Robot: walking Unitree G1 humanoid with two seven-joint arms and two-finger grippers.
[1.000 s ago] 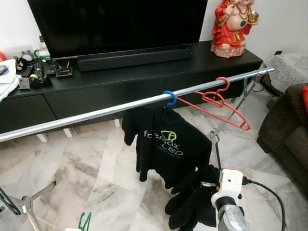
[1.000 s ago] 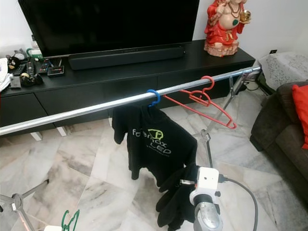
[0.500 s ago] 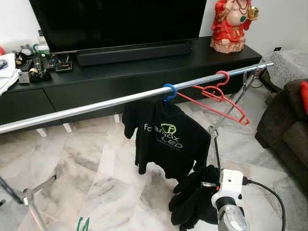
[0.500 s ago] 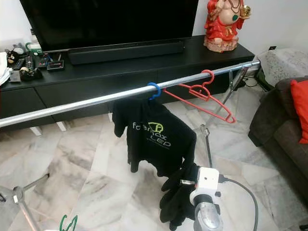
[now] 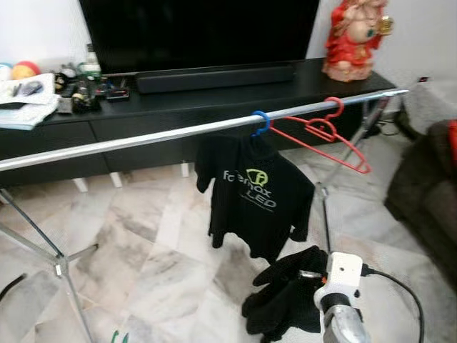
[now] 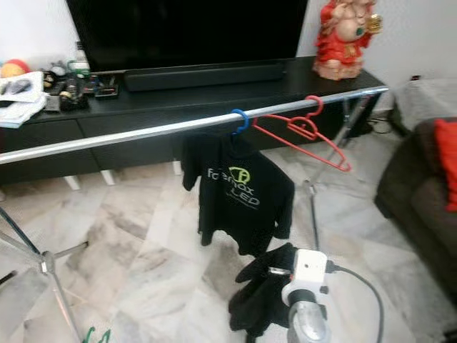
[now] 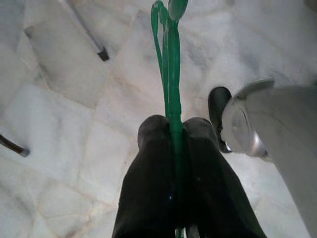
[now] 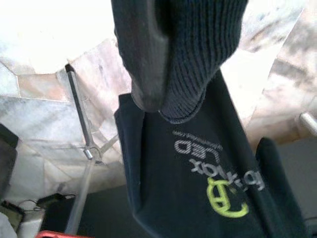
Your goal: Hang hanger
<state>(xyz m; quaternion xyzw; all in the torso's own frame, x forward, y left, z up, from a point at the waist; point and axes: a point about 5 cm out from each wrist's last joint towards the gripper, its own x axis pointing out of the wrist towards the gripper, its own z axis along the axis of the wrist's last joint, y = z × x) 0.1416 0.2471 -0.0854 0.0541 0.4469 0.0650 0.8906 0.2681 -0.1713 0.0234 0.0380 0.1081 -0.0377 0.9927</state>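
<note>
A green hanger [image 7: 171,64] is pinched between the two black fingers of my left gripper [image 7: 171,125], which is shut on it; its tip [image 5: 118,337] pokes up at the lower edge of the left eye view. A silver rail [image 5: 143,137] crosses in front of me. On it hang a blue hanger [image 5: 258,122] carrying a black T-shirt [image 5: 257,204] and a bare red hanger [image 5: 321,133]. My right gripper [image 8: 166,99] is low on the right, shut on a black knit garment [image 5: 285,300] that covers one finger.
A black TV cabinet [image 5: 214,107] with a TV, a soundbar and a red statue [image 5: 353,39] stands behind the rail. The rack's legs [image 5: 61,268] spread over the marble floor at left. A dark sofa [image 5: 428,193] is at right.
The camera has swung left and pulled back a little, so the rack's left legs are in view. The green hanger's tip sits lower in the picture. The right arm has moved too.
</note>
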